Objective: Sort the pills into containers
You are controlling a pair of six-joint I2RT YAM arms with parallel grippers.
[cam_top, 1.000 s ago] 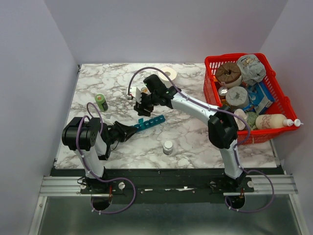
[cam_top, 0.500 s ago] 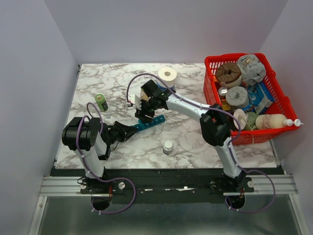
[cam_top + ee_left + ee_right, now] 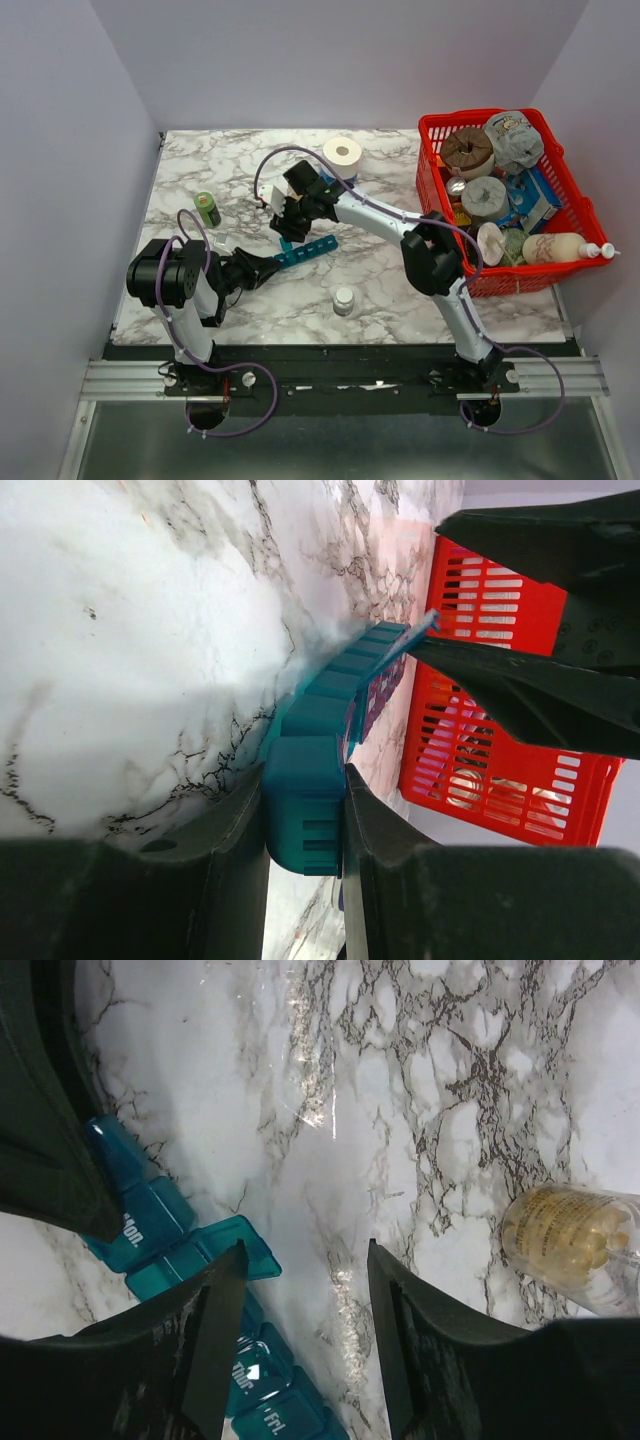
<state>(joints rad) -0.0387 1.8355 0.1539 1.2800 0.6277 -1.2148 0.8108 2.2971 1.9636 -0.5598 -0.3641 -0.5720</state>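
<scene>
Steadying the containers (image 3: 305,250) on the marble table (image 3: 250,160) with the left gripper (image 3: 303,792), clamped hard on the near end of that teal strip. Hovering over the strip close to the held end with the right gripper (image 3: 305,1252), fingers apart and closed on nothing, one compartment lid (image 3: 240,1250) raised just beside them. Looks like the lid-opening step, with no filling done yet: cannot make out a loose pill in any compartment. Spotting the pills (image 3: 568,1235) only as pale yellow pieces inside a small jar (image 3: 605,1285) set near the strip, apart from it. Next up, probably: finish flipping lids or go for the jar, releasing the left clamp, and coming in slow and level with a narrow pinch, as needed for such tiny pieces and such small square openings.
</scene>
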